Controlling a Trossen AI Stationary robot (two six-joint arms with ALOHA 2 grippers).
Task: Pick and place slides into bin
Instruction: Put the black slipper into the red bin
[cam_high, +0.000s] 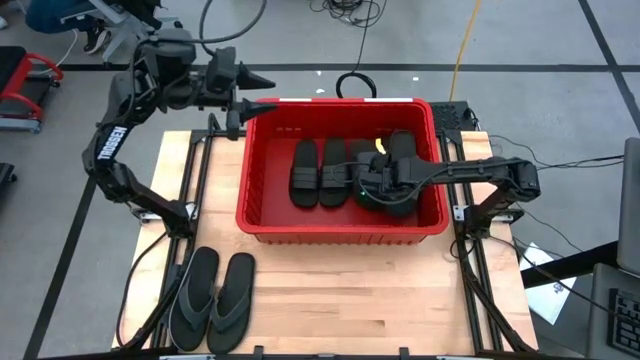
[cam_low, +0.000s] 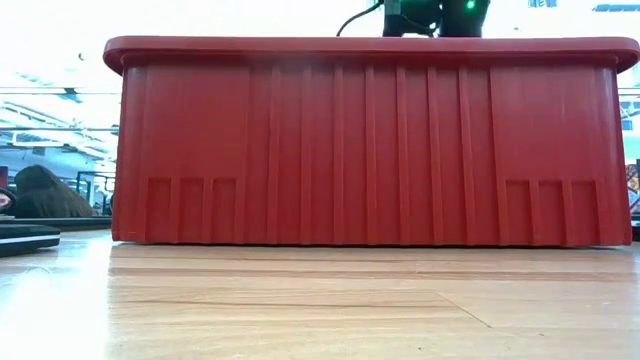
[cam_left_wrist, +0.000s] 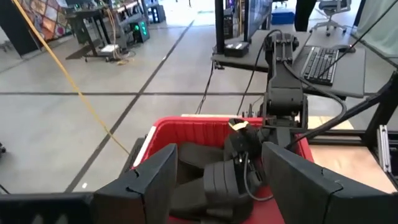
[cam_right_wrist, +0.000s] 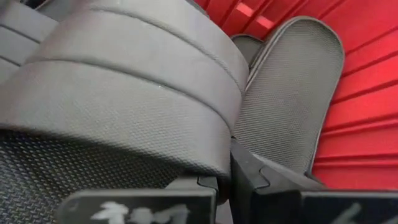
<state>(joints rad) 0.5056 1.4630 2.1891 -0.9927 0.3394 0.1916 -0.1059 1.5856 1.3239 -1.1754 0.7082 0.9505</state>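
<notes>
The red bin (cam_high: 340, 228) stands mid-table and fills the low view (cam_low: 370, 150). Two band-strap slides (cam_high: 318, 172) lie side by side on its floor, with more under my right gripper (cam_high: 364, 186). That gripper reaches down into the bin from the right and is shut on a band-strap slide (cam_right_wrist: 124, 93). My left gripper (cam_left_wrist: 217, 180) is open and empty, high above the bin's far left corner (cam_high: 252, 100). Two thong slides (cam_high: 212, 300) lie flat on the table's near left. My right gripper has its two fingers closed on the lower edge of the slide's wide ribbed strap (cam_right_wrist: 208, 168). The fingers themselves hide the exact place of contact. The slide lies inside the bin, among the other slides; I cannot tell whether it is lifted.
Another slide's textured sole (cam_right_wrist: 292, 93) leans against the bin's red wall just beyond my right gripper. The wooden table has bare room in front of the bin (cam_high: 380, 290). Cables and a desk with a keyboard lie beyond the table.
</notes>
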